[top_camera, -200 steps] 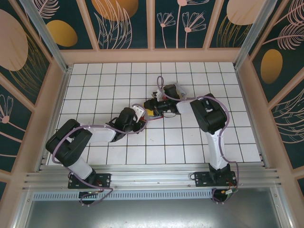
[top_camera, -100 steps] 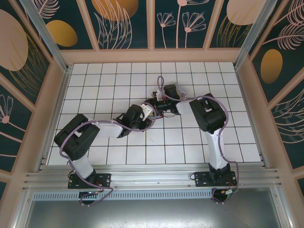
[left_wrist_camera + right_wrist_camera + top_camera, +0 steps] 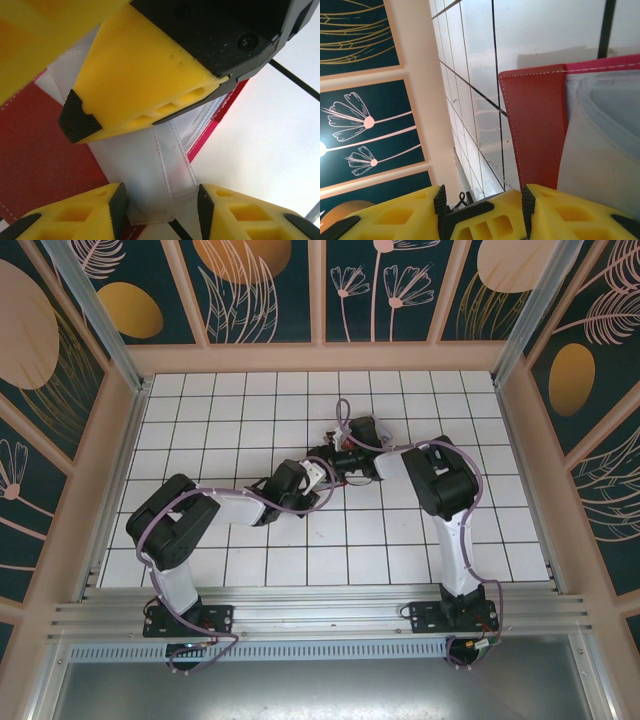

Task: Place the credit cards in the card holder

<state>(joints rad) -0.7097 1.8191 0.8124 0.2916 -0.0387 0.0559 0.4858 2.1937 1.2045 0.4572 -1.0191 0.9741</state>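
Note:
The red card holder (image 3: 35,150) lies open on the tiles, its pale clear inner pocket (image 3: 165,170) facing up. My left gripper (image 3: 161,207) stands open with its pads on either side of that pocket's end. Across the pocket just above rests a yellow finger (image 3: 145,85) of my right gripper. In the right wrist view the card holder's red flap (image 3: 535,125) runs under the right-hand finger of my right gripper (image 3: 483,206). This gripper is open, with the tip of a left finger in its gap. From above, both grippers (image 3: 316,476) (image 3: 335,455) meet at mid-table. The credit cards are hidden.
The white tiled table (image 3: 250,410) stretches out on all sides of the two grippers. Wooden walls with dark floral panels (image 3: 415,100) close in the table at the back and on both sides.
My left arm has reached forward and right until its gripper meets the right gripper at the card holder, with its jaws narrowing. The right arm has barely moved.

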